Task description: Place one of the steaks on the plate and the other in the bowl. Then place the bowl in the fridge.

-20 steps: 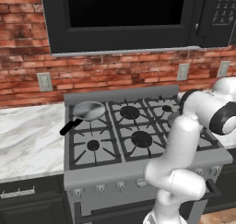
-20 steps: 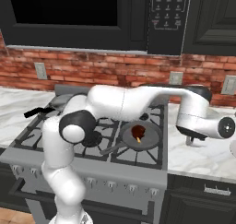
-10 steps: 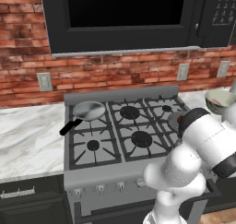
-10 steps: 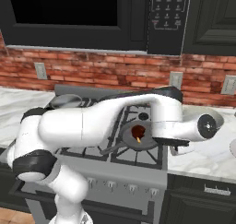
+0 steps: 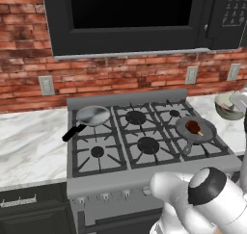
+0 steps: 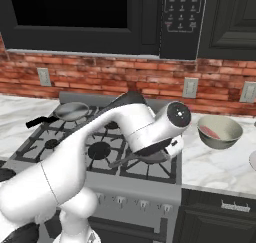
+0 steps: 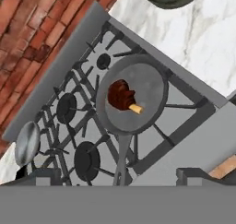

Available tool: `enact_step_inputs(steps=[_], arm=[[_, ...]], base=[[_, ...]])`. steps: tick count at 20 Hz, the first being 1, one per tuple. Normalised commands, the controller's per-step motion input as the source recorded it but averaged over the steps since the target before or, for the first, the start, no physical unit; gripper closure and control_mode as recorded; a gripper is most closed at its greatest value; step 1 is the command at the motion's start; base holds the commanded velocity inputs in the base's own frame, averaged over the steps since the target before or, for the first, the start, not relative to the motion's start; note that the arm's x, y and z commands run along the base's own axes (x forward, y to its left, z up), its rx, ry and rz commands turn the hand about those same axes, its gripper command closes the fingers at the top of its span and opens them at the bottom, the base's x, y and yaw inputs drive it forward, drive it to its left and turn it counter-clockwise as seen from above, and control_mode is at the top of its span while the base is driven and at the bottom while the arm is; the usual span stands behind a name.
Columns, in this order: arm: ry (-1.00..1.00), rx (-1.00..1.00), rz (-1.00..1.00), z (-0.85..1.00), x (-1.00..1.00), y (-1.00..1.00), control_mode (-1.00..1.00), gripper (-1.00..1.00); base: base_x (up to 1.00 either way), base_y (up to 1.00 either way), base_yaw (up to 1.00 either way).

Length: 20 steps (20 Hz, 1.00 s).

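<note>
The bowl (image 6: 220,131) sits on the marble surface (image 6: 212,164) just right of the stove (image 5: 120,151), and something pink lies inside it, probably one steak already delivered. A sliver of white at the right edge may be the plate (image 6: 253,160); what is on it I cannot tell.

The end effector (image 7: 120,177) hangs over the right front pan (image 7: 133,96), fingers spread wide and holding nothing. That pan holds a dark red meat piece (image 7: 120,95) with a pale end.

The next move looks like a descent onto this piece, straddling it without catching the pan rim.

The arm reaches across the stove front, wrist bent downward.
</note>
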Motion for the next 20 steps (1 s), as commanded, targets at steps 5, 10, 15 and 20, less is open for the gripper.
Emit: enact_step_inputs(steps=[5,10,15,20], arm=[[0.0,-0.3,0.22,0.01,0.0,0.52,-1.0,-1.0],[0.02,-0.27,0.23,0.0,0.03,0.27,-1.0,-1.0],[0.05,-0.2,0.22,0.0,0.2,0.12,-1.0,-1.0],[0.03,-0.05,0.13,-0.18,0.28,0.0,-1.0,-1.0]], base=[[0.0,0.0,0.0],[0.0,0.0,0.0],[0.0,0.0,0.0],[0.0,0.0,0.0]])
